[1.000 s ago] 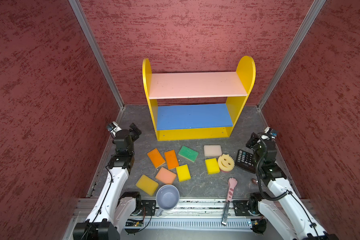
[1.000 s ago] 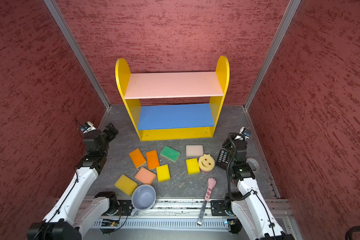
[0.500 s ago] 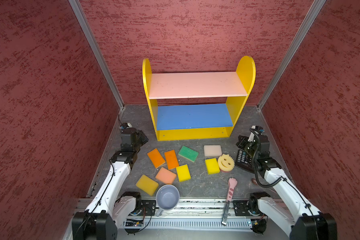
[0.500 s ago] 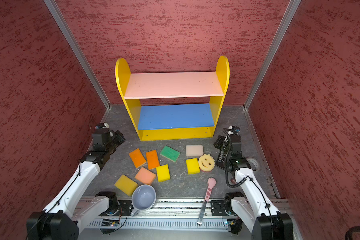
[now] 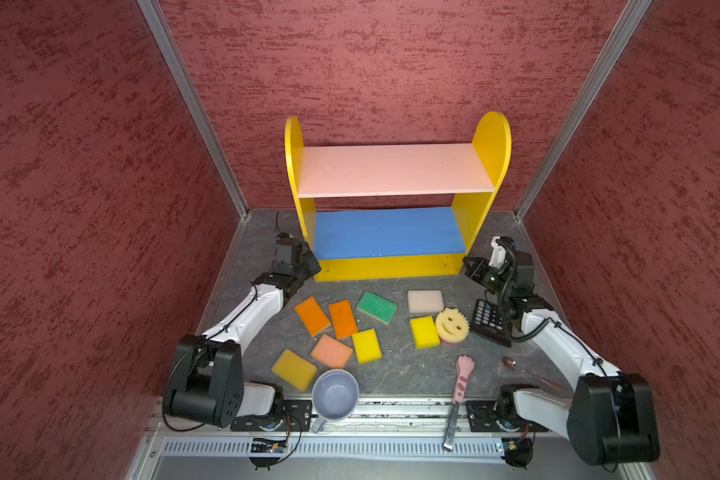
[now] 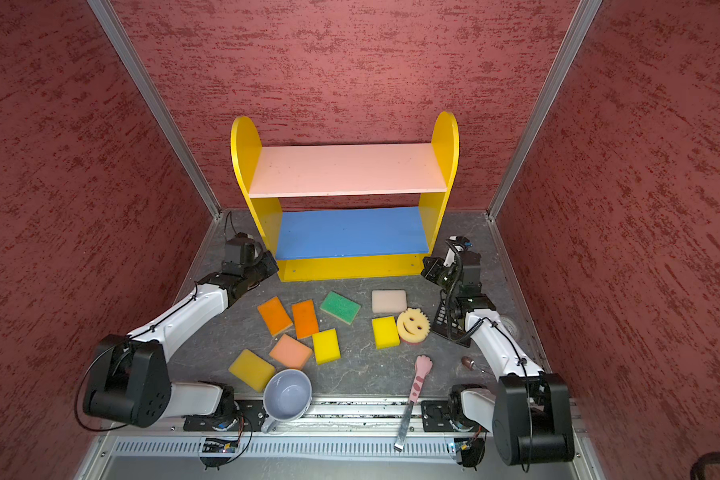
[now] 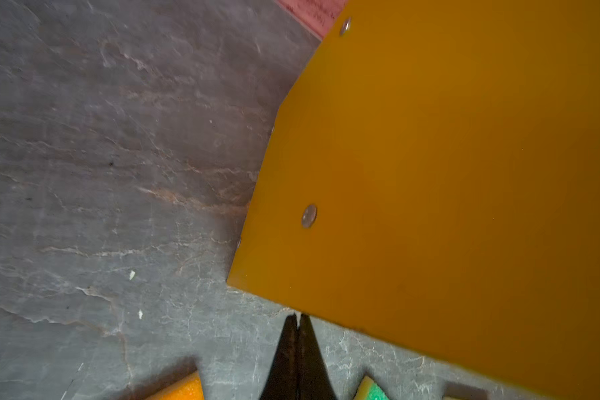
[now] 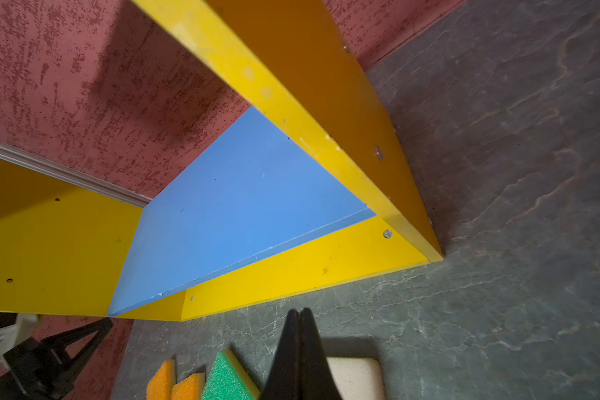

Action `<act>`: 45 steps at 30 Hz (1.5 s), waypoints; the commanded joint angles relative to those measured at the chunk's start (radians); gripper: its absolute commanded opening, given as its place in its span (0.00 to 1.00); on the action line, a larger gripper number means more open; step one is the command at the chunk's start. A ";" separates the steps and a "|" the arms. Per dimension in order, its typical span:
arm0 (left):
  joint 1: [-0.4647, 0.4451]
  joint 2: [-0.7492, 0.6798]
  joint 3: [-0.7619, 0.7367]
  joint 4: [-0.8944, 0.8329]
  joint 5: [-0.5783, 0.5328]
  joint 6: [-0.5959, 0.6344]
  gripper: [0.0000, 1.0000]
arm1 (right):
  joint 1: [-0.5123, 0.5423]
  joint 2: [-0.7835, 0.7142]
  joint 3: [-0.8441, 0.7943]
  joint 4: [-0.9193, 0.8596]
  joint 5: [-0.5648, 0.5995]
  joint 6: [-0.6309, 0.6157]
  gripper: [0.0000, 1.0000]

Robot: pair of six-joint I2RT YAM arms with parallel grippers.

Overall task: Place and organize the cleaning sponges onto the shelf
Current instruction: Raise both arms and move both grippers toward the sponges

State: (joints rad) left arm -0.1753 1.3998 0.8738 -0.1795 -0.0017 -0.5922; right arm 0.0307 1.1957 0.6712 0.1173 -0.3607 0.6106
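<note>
The shelf [image 5: 391,170] stands at the back with its pink and blue boards bare. Several cleaning sponges lie on the grey floor in front of it: two orange [image 5: 312,316], a green one [image 5: 376,306], a pale pink one [image 5: 425,301], three yellow [image 5: 424,332], a peach one [image 5: 331,351] and the round smiley [image 5: 452,325]. My left gripper [image 5: 316,269] is shut and empty at the shelf's left front corner; its tips [image 7: 297,317] nearly touch the yellow panel [image 7: 430,207]. My right gripper [image 5: 467,264] is shut and empty by the right front corner, above the pale pink sponge [image 8: 355,377].
A grey-blue mug [image 5: 335,395] and a pink cat-paw tool [image 5: 463,376] lie at the front edge. A black calculator [image 5: 489,322] and a small brown-tipped utensil [image 5: 510,364] sit under the right arm. Red walls close in both sides and the back.
Both arms have stretched forward and down to the shelf's front corners. The left jaws have closed; the right jaws have closed too.
</note>
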 commanded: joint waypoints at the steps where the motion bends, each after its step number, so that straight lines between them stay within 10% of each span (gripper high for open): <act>1: -0.001 0.052 0.053 0.112 -0.004 -0.006 0.00 | -0.012 0.022 0.047 0.051 -0.055 -0.005 0.00; 19: -0.051 0.249 0.222 0.134 0.020 0.012 0.00 | -0.035 0.282 0.189 0.183 -0.135 0.050 0.00; 28: -0.103 0.163 0.183 0.096 -0.021 0.029 0.00 | -0.035 0.177 0.120 0.110 -0.123 0.025 0.00; 33: -0.135 0.022 0.104 0.036 -0.076 0.030 0.00 | 0.011 0.004 0.051 -0.094 0.004 -0.099 0.01; 37: -0.162 -0.110 0.043 -0.003 -0.110 0.025 0.06 | 0.114 -0.170 -0.026 -0.233 0.173 -0.183 0.19; 45: -0.220 -0.337 -0.065 -0.143 -0.212 -0.003 0.36 | 0.445 -0.328 -0.156 -0.311 0.437 -0.152 0.44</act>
State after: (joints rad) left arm -0.3809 1.1126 0.8425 -0.2367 -0.1600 -0.5884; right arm 0.4026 0.8673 0.5304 -0.1280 -0.0647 0.4572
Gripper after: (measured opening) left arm 0.327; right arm 0.426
